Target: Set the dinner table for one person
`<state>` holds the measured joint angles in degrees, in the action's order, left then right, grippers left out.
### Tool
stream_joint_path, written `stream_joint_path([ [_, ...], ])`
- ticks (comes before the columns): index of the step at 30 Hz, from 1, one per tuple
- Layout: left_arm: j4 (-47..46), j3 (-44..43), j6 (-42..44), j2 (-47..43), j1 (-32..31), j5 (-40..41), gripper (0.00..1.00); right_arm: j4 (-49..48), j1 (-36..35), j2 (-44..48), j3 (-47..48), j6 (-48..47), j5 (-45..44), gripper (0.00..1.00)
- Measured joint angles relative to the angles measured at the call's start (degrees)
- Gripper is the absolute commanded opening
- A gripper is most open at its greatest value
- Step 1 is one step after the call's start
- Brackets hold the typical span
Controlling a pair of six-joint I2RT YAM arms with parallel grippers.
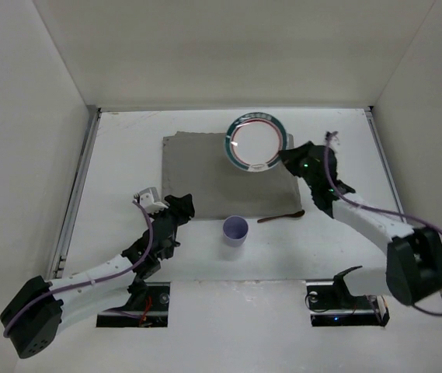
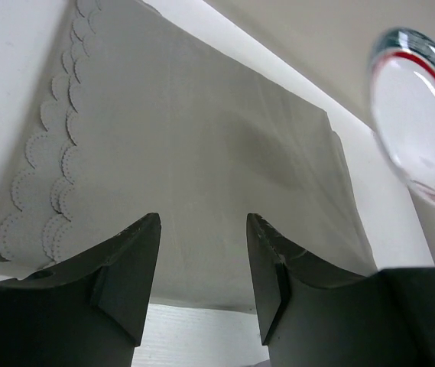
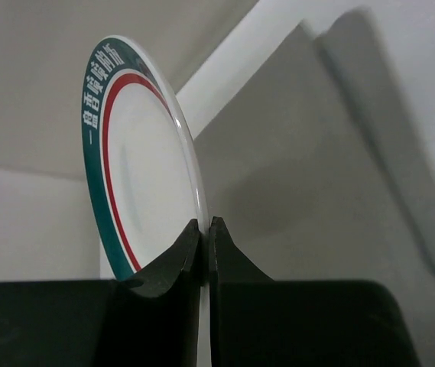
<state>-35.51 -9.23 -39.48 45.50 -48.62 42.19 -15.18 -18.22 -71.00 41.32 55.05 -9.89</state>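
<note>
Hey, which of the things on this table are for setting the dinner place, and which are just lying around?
For the job: dinner table, grey placemat, plate pinched in the right claw, purple cup, spoon.
Just there: purple cables on the arms, metal side rails.

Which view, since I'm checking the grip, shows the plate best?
Right wrist: the plate is close up, its rim pinched by the right hand. Top external shows it whole but small, over the far right corner of the placemat. Left wrist catches only a blurred part at its right edge.
</note>
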Motion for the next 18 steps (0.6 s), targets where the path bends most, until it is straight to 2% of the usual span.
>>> stream_joint_path([
  [3,-0.1,0.0,0.0,0.7,0.0,0.1,0.47,-1.6,-6.7,-10.6,4.9,0.2,1.2,0.05],
  [8,-0.3,0.0,-0.1,1.6,0.0,0.2,0.47,-1.3,-11.3,-23.6,10.2,0.8,2.0,0.05],
  [12,-0.7,0.0,-0.3,3.0,0.1,0.3,0.47,-0.7,-12.5,-28.8,12.4,1.8,2.0,0.06],
  [18,-1.1,0.0,-0.7,4.9,0.4,0.3,0.47,-0.7,-12.6,-31.3,13.4,3.5,2.3,0.11],
])
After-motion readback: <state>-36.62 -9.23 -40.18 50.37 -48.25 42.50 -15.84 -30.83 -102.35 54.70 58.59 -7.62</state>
